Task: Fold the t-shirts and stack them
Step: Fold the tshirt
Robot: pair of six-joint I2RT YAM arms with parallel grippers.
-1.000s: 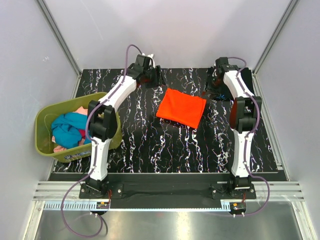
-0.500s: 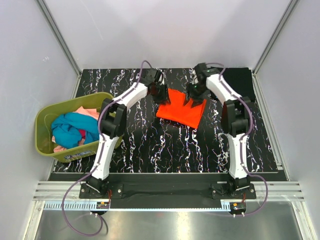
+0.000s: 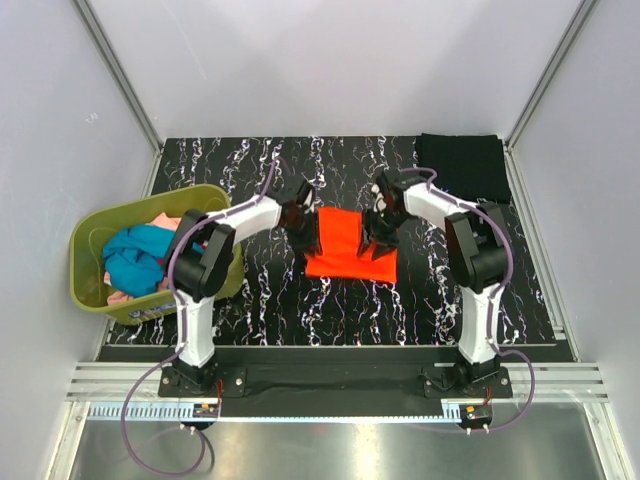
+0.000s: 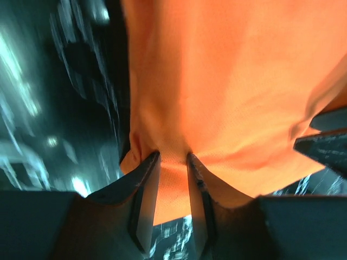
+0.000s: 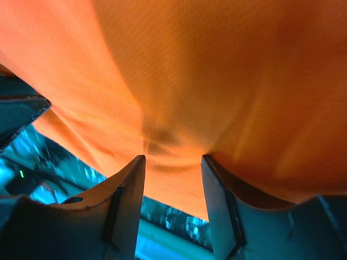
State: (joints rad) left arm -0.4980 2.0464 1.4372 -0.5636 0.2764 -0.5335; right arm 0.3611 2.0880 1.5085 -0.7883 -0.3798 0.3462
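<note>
The bright orange t-shirt [image 3: 347, 248] lies folded in a rectangle on the black marbled table, mid-centre. My left gripper [image 3: 306, 224] is at its left edge, and my right gripper [image 3: 377, 226] is on its right half, both nearer the near side. In the left wrist view the gripper [image 4: 172, 158] has its jaws nearly together, pressing on the orange cloth [image 4: 227, 81]. In the right wrist view the gripper [image 5: 173, 160] presses on the orange cloth [image 5: 190, 70] with its jaws open. A black t-shirt [image 3: 462, 168] lies folded at the back right corner.
An olive-green basket [image 3: 85, 235] stands at the left edge and holds a teal shirt [image 3: 135, 258] with pink and red cloth beneath. Grey walls close in the table on three sides.
Both grippers came in from the back corners onto the orange shirt's far edge and moved toward the near side with it. The shirt shifted nearer and squared up. The black shirt is now uncovered.
</note>
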